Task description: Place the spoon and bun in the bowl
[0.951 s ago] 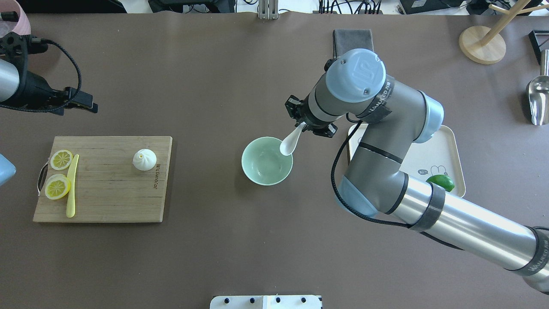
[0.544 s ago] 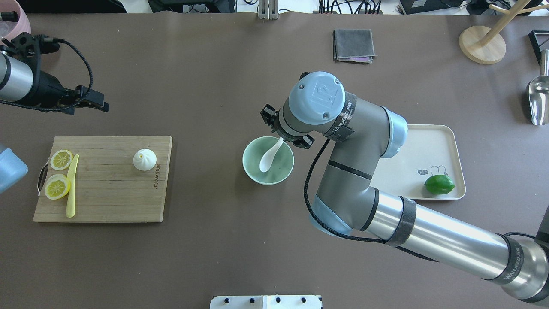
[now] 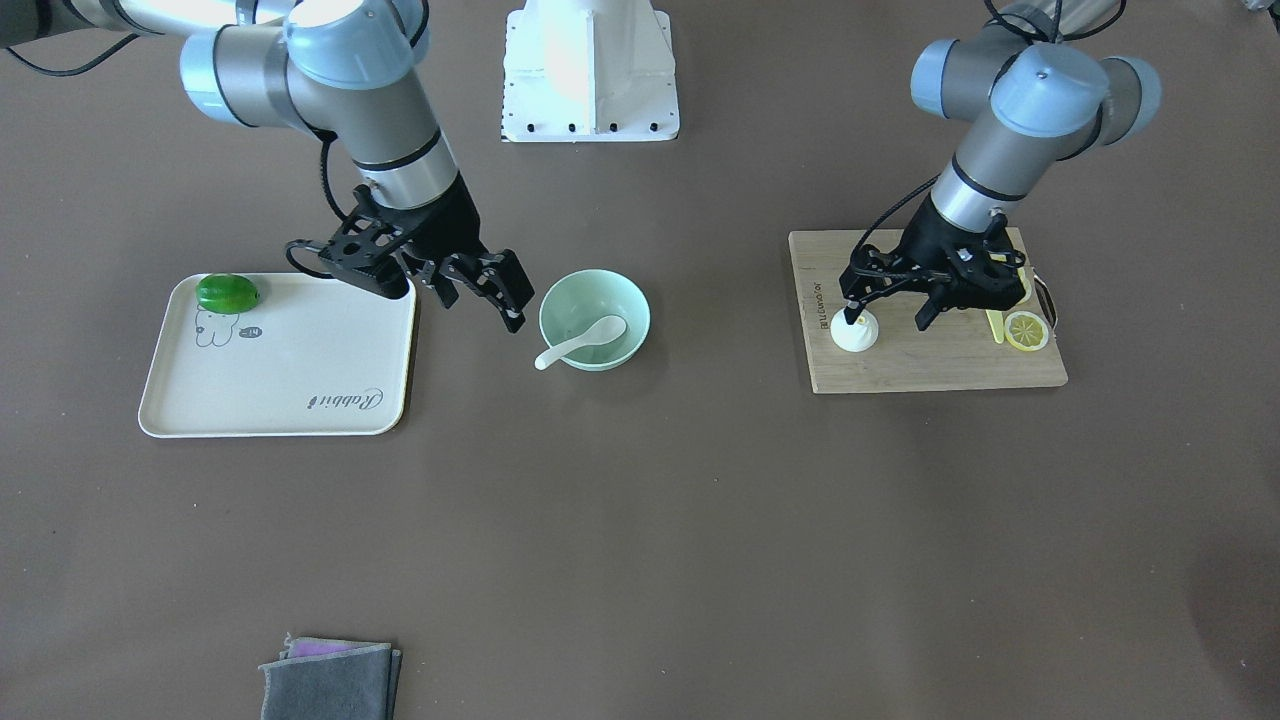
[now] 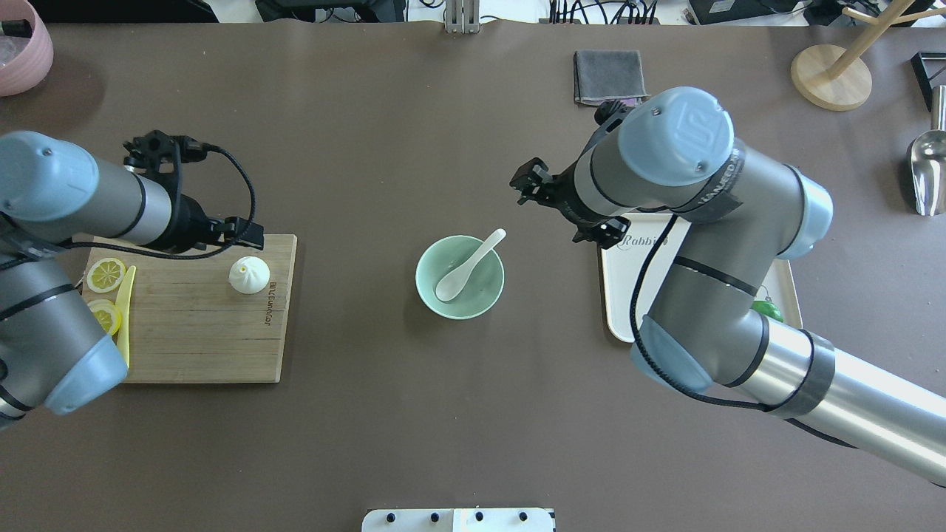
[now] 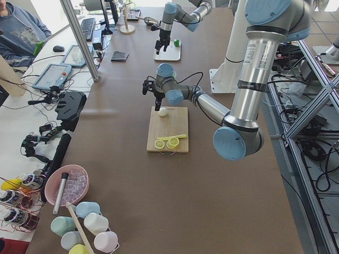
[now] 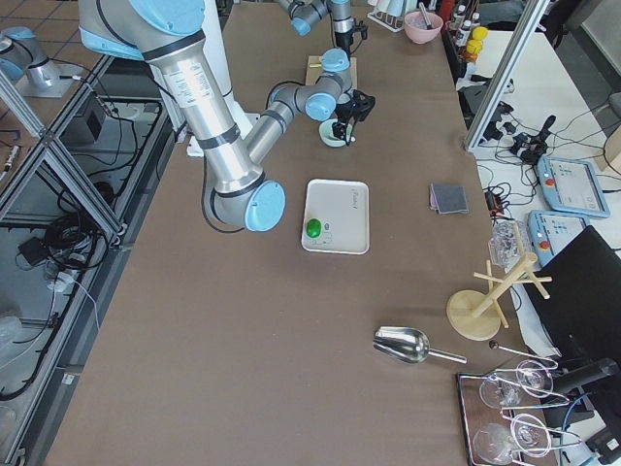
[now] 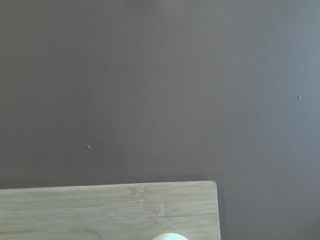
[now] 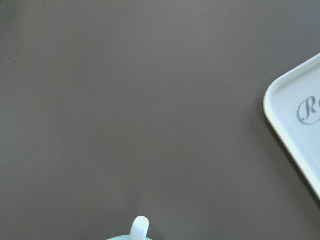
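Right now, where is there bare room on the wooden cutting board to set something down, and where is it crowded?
The bamboo cutting board is bare across its middle, between the white pleated bun and the thin yellow knife. Its handle end is crowded: knife, two lemon slices, left arm overhead.

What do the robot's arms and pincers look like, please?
The left arm and right arm are silver-grey tubes with pale blue joint caps and black bands; black cables loop along them. The left pincer and right pincer are black, two-fingered.
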Action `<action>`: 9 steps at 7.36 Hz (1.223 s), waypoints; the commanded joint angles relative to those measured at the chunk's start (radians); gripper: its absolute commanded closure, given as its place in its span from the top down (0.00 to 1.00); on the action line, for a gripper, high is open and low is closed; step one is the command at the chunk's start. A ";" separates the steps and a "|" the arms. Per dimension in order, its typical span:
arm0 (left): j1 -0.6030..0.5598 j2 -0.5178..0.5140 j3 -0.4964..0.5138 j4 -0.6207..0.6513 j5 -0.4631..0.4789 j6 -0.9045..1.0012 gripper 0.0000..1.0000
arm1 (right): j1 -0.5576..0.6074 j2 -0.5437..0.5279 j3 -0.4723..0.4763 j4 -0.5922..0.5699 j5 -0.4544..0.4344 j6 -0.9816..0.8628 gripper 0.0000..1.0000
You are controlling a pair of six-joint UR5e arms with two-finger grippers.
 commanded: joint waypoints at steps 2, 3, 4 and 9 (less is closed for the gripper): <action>0.090 0.060 -0.007 -0.002 0.108 0.110 0.59 | 0.059 -0.068 0.034 0.004 0.056 -0.057 1.00; 0.092 0.060 -0.004 -0.002 0.108 0.111 0.25 | 0.059 -0.085 0.034 0.007 0.056 -0.056 1.00; 0.090 0.051 -0.003 -0.002 0.106 0.111 0.00 | 0.059 -0.108 0.047 0.014 0.058 -0.056 1.00; 0.106 -0.176 -0.013 0.002 0.053 -0.032 0.00 | 0.237 -0.261 0.111 0.013 0.215 -0.273 1.00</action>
